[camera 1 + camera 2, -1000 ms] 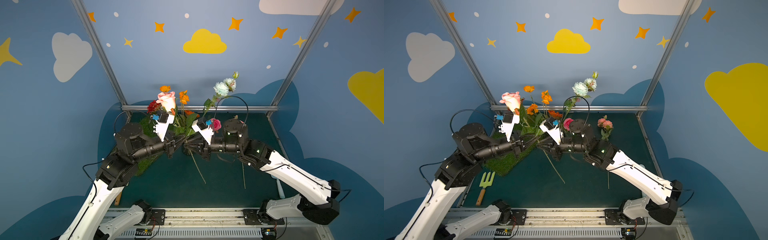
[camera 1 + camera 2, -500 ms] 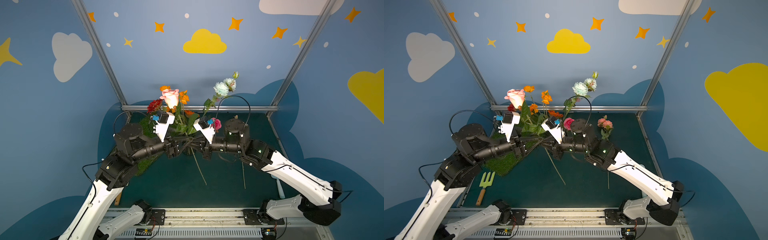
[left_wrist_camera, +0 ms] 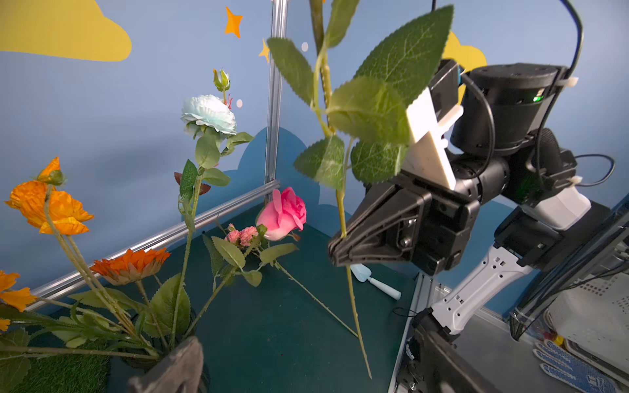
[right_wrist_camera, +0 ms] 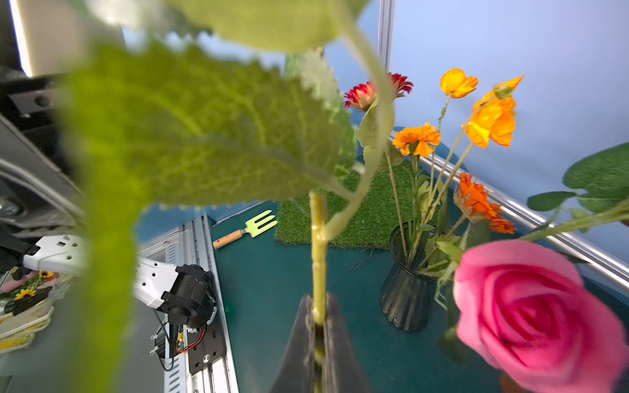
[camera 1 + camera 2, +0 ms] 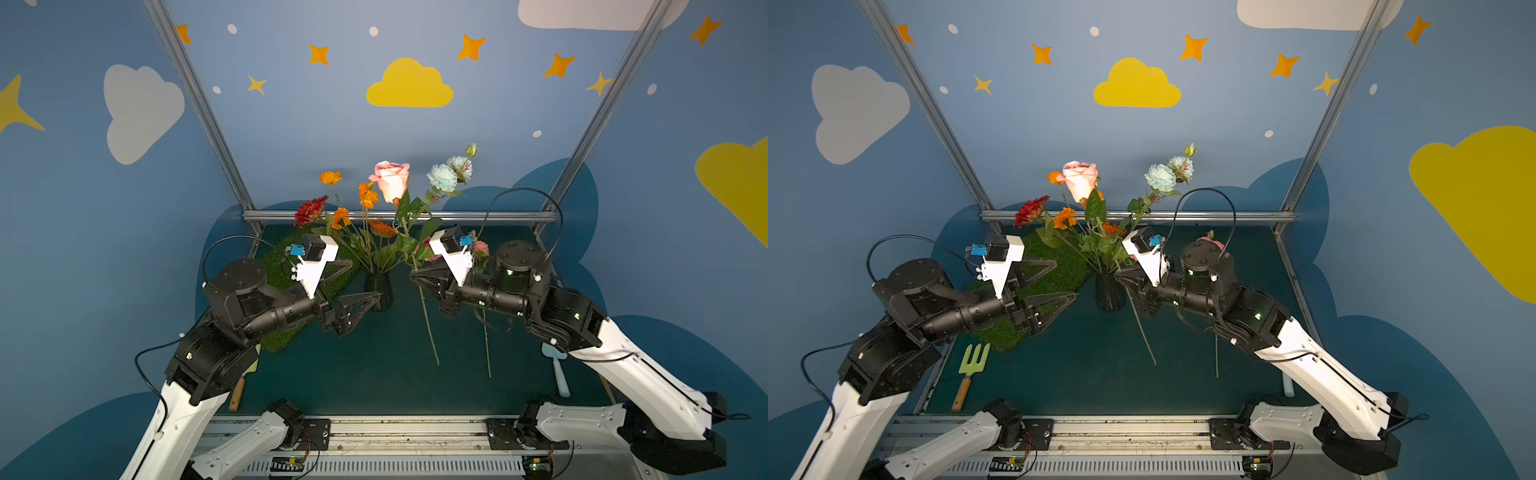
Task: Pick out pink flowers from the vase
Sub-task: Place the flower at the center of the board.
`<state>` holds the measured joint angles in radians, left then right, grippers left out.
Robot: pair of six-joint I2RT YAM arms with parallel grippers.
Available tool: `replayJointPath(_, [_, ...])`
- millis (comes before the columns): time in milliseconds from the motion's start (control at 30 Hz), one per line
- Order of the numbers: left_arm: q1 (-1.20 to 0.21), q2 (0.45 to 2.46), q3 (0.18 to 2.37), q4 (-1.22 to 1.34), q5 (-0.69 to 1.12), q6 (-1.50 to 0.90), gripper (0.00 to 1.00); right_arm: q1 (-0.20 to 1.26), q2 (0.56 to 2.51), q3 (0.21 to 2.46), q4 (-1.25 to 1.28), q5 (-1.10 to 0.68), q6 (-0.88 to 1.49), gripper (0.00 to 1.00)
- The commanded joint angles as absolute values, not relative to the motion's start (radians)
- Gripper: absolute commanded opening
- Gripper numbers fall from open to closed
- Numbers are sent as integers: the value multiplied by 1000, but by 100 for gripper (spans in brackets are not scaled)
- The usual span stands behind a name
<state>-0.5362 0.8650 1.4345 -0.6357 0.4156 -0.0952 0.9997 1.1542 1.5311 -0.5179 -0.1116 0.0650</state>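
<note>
The right gripper [image 5: 415,277] is clamped on the stem of the pale pink rose [image 5: 390,183]. The bloom stands high above its fingers, and the bare stem runs on below them, clear of the vase [image 5: 379,293]. The left gripper [image 5: 365,279] is spread wide with nothing between its fingers. The vase sits just past its lower fingertip, perhaps touching it; the overlap makes that hard to judge. Orange flowers [image 5: 368,196], a red flower [image 5: 311,210] and white-bluish blooms [image 5: 442,178] rise from the vase between the two grippers. The hot-pink rose [image 5: 424,252] shows just behind the right gripper, partly hidden by its wrist camera [image 5: 452,249]. The peach-pink branch [image 5: 481,248] lies beside that wrist.
</note>
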Motion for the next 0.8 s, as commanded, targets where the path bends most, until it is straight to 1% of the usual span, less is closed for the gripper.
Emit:
replayJointPath(0, [-538,869,1451,-692,485,-44,100,996,1118,1573,-598,-42,58,0])
replayJointPath(167, [-539,885,1433,-695,570,7,100,994,1073,1580,-660,44,77,0])
replayJointPath(367, [-541,906,1422,-729,576,80,100,983,1049,1629,-804,232,115,0])
replayJointPath(467, [-543,909,1406,-726,567,110,100,960,1044,1640,-860,297,130,0])
replayJointPath(600, [-550,924,1389,-717,594,111,100,887,1039,1640,-920,303,164,0])
replayJointPath(767, [-572,952,1369,-732,502,134,100,761,1035,1611,-981,258,199,0])
